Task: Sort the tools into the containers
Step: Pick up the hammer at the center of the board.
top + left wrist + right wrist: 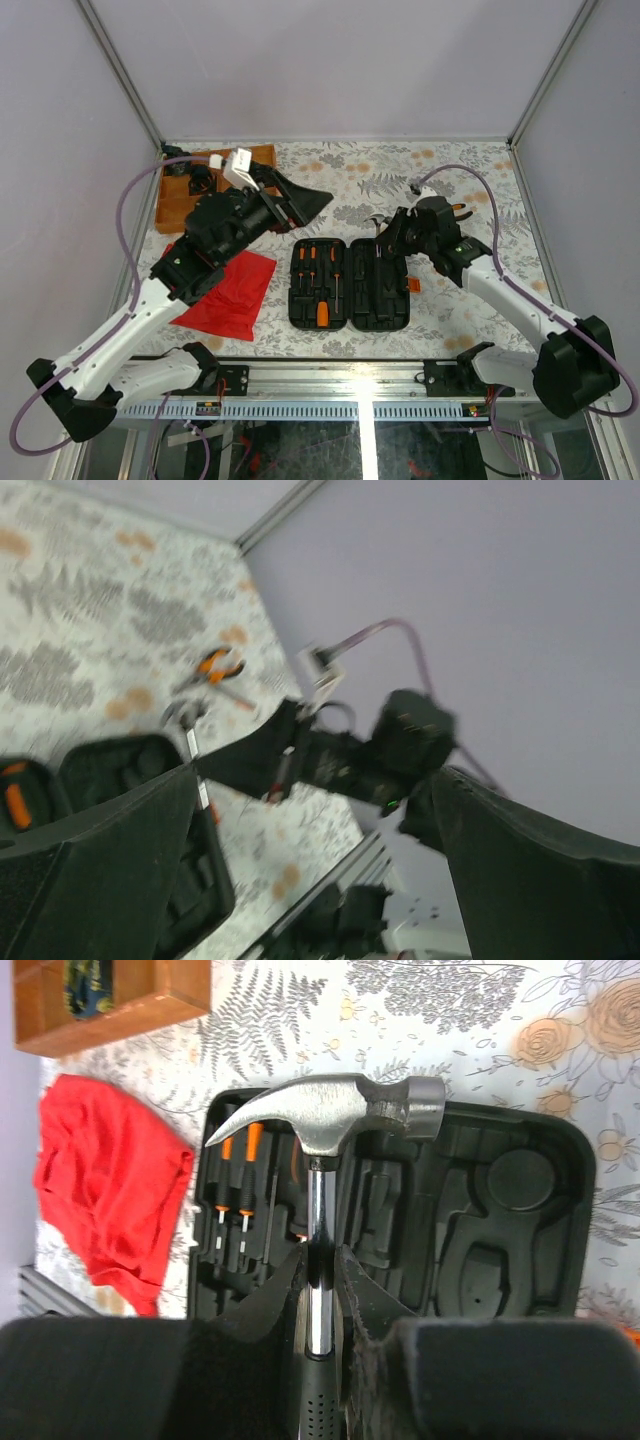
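Note:
The black tool case point(350, 285) lies open on the table, with several orange-handled screwdrivers point(318, 265) slotted in its left half. My right gripper point(392, 236) is shut on the chrome shaft of a claw hammer point(335, 1110) and holds it over the case point(470, 1220), above its right half. My left gripper point(314, 204) is open and empty, raised above the table behind the case; its fingers point(90, 870) stand wide apart. Orange-handled pliers point(215, 666) lie on the table beyond the case.
A red cloth point(228, 290) lies left of the case. A compartmented wooden tray point(190, 190) stands at the back left, partly under my left arm. Both also show in the right wrist view: the cloth point(105, 1190), the tray point(110, 1005). Grey walls enclose the table.

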Controlling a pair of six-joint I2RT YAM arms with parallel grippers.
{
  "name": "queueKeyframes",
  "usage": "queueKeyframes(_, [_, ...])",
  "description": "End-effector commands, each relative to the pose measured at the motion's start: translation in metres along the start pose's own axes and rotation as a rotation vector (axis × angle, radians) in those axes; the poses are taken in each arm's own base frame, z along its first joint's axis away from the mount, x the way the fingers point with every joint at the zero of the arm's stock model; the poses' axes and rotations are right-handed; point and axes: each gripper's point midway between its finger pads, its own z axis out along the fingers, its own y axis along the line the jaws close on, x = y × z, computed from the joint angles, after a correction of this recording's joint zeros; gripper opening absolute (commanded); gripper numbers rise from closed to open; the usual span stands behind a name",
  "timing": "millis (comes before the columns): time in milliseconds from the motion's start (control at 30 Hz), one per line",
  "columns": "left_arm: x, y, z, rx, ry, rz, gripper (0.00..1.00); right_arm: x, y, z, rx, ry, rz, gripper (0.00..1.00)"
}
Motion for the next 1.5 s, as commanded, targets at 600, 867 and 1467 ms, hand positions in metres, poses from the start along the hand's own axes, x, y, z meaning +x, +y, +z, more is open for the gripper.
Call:
queueKeyframes(600, [0.165,0.051,0.032,0.056,0.430,0.129,0.90,-0.042,0.096,-0.046,-0.355,-0.248,0.305,0.00])
queueKeyframes(867, [0.192,0.056,0.030,0.044,0.493,0.122,0.75,-0.050,0.102,-0.063,-0.397,-0.293,0.328,0.00])
queueKeyframes(1467, [0.206,0.043,0.021,0.121,0.541,0.117,0.38,-0.058,0.116,-0.097,-0.507,-0.346,0.359,0.00])
